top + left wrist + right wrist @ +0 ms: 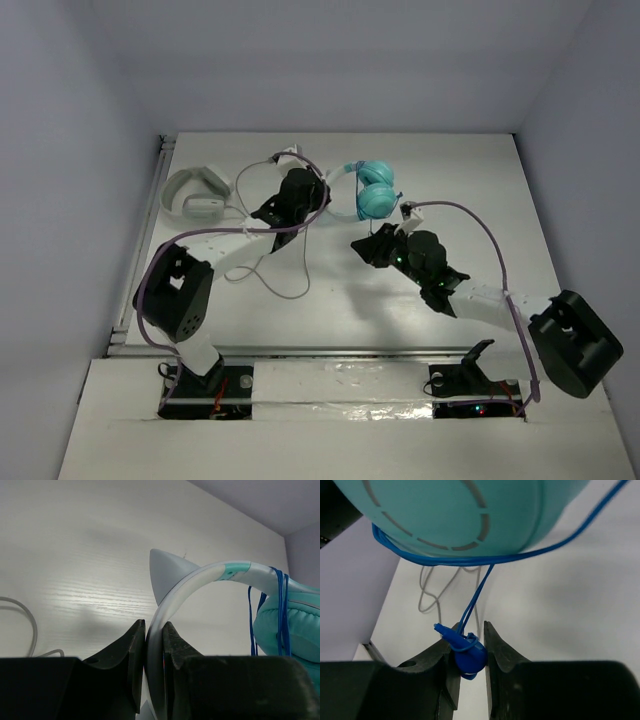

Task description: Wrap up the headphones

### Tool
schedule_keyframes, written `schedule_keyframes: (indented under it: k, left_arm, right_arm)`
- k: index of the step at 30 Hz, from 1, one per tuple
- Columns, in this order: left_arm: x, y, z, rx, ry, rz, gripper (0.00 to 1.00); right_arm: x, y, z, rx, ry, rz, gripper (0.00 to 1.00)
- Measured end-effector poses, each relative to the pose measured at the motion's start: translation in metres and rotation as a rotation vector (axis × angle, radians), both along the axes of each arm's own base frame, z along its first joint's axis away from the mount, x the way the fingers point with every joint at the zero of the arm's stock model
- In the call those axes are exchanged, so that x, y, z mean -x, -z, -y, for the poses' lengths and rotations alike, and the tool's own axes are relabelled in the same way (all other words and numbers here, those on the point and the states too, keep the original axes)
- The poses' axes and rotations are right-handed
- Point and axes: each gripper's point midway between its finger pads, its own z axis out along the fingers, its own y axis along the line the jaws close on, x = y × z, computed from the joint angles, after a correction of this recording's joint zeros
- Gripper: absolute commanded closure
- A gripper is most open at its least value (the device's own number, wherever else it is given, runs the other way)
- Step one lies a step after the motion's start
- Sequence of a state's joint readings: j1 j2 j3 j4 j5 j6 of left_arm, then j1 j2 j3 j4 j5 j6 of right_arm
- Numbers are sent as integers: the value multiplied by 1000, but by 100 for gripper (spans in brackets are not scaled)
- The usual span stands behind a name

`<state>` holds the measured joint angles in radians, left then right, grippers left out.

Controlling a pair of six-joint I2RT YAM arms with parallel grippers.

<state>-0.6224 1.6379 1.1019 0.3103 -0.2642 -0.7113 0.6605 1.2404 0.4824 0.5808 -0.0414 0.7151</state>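
The headphones (pixel 372 190) are at the tabletop's (pixel 330 300) far middle. The left fingers (pixel 131 655) clamp the white headband (pixel 200 577), likely as an anchor. The right fingers (pixel 496 655) pinch the blue plug (pixel 470 656), probably to lead the cable (pixel 470 560) around 1 teal cup.

— How do the headphones (pixel 372 190) look to you?
— I see them at the far middle of the table (pixel 330 320). The teal ear cups (pixel 460 510) are close together, and the white headband (pixel 210 577) carries a grey pointed ear (pixel 167 575).
— And the cable (pixel 470 560)?
— I see thin blue strands crossing the band and looping round a cup. The blue plug (pixel 470 656) sits clear of it.
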Motion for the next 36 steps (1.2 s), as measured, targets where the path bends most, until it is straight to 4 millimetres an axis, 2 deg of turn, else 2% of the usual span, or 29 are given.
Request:
schedule_keyframes:
  k: [5, 11, 13, 17, 22, 23, 28, 33, 36]
  left_arm:
    - [5, 36, -3, -31, -5, -54, 100]
    - [33, 91, -17, -73, -14, -144, 100]
    - [42, 103, -19, -69, -11, -167, 100]
    - [53, 108, -11, -65, 7, -162, 100]
    - [64, 109, 0, -69, 13, -133, 100]
    - [64, 110, -1, -70, 3, -130, 100]
    - [73, 123, -9, -118, -11, -144, 100]
    - [81, 134, -1, -157, 19, -156, 100]
    - [86, 149, 6, -190, 45, -174, 100]
  right_arm:
    - [5, 27, -11, 47, -30, -59, 100]
    - [15, 22, -23, 23, -78, -81, 98]
    - [20, 17, -23, 8, -90, -92, 97]
    - [27, 13, -22, 0, -98, -131, 97]
    - [18, 10, -31, 6, -76, -211, 94]
    - [17, 12, -34, 1, -74, -222, 92]
    - [24, 33, -31, -11, -49, -312, 63]
    - [33, 40, -25, -15, -31, -342, 47]
    - [40, 56, -16, 9, -16, -371, 40]
